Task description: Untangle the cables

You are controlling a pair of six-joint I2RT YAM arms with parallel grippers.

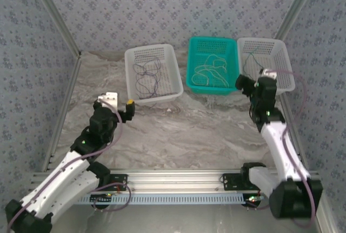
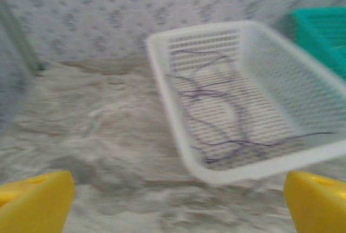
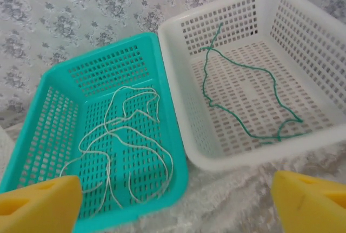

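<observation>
Cables [image 1: 210, 72] sorted at table [image 1: 178, 130] far edge: purple cable [image 1: 147, 77], cream cable [image 3: 124, 127], green cable [image 3: 205, 81], one per basket [image 1: 128, 71]. Left gripper [image 2: 175, 203] and right gripper [image 3: 175, 203] apart, empty. Task appears complete.

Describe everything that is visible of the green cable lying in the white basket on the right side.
The green cable is a single, very thin and flexible strand that looks like plastic-coated wire. It lies loose and slack inside the white basket, which stands right beside the teal basket. Most of the cable wanders over the slotted floor in one wide, irregular open loop with small kinks. One end climbs the perforated back wall. It looks free of knots, and it touches nothing but the basket.
</observation>
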